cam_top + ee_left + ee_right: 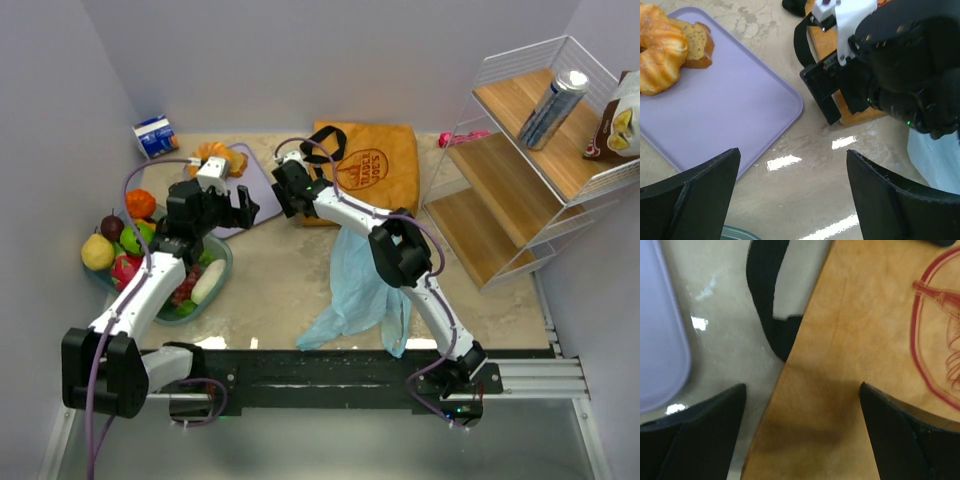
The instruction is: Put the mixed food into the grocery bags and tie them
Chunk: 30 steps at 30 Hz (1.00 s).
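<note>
The mustard-tan tote [375, 165] lies flat at the back of the table, its black handles [325, 140] at its left end. The light-blue plastic bag [355, 285] lies crumpled in front of it. My right gripper [292, 198] is open and empty, just above the tote's left edge [865, 340], beside a handle [767, 295]. My left gripper [242, 207] is open and empty over bare table next to a lavender tray [730, 100]. The orange [140, 203], pear [97, 252], plum [112, 226] and green apple [135, 238] sit at the teal tub. The can [553, 108] and snack packets [620, 120] stand on the shelf.
A wire and wood shelf rack [520, 170] stands at the right. The lavender tray holds pastries [213, 157]. A small blue carton [155, 137] is in the back left corner. The teal tub [215, 285] also holds vegetables. The two grippers are close together.
</note>
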### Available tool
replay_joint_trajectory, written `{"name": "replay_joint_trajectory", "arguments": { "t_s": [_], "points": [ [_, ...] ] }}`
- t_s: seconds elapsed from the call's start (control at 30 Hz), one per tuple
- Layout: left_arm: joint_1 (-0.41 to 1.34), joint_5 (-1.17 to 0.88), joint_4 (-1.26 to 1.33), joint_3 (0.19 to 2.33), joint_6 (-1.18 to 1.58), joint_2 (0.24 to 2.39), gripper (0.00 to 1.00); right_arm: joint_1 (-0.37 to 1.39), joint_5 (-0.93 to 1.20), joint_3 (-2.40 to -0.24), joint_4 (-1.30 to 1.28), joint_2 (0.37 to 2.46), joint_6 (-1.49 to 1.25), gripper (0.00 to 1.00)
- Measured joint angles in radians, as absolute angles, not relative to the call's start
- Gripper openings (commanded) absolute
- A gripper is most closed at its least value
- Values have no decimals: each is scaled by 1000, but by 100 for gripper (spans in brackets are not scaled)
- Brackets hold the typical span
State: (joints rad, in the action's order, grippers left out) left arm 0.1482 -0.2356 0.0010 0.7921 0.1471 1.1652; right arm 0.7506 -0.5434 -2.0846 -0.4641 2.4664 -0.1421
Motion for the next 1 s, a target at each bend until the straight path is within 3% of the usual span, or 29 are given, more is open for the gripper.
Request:
{"name": "replay_joint_trajectory", "arguments": {
  "t_s": [0.07,0.13,0.17,0.23,0.37,0.47,0.87,1.0],
  "points": [
    [151,-218,31,764,166,1167,92,742,-540,-2168,-516,2496,-148,96],
    [153,-200,47,753,192,1165,92,725,-533,-2202,-555,2509,-157,87],
    [154,-192,51,753,208,1163,92,711,-529,-2210,-572,2514,-160,76],
    [154,-165,51,758,240,1155,91,678,-505,-2207,-591,2518,-168,64],
    [154,-104,-28,804,297,1150,91,614,-429,-2128,-561,2479,-166,15],
    [154,-43,-121,847,332,1148,91,599,-383,-2034,-510,2428,-135,0],
    [154,27,-315,951,427,1162,91,561,-159,-2001,-519,2368,-99,0],
    [156,-6,-316,952,423,1178,91,563,-84,-1895,-511,2222,-87,0]
  ]
}}
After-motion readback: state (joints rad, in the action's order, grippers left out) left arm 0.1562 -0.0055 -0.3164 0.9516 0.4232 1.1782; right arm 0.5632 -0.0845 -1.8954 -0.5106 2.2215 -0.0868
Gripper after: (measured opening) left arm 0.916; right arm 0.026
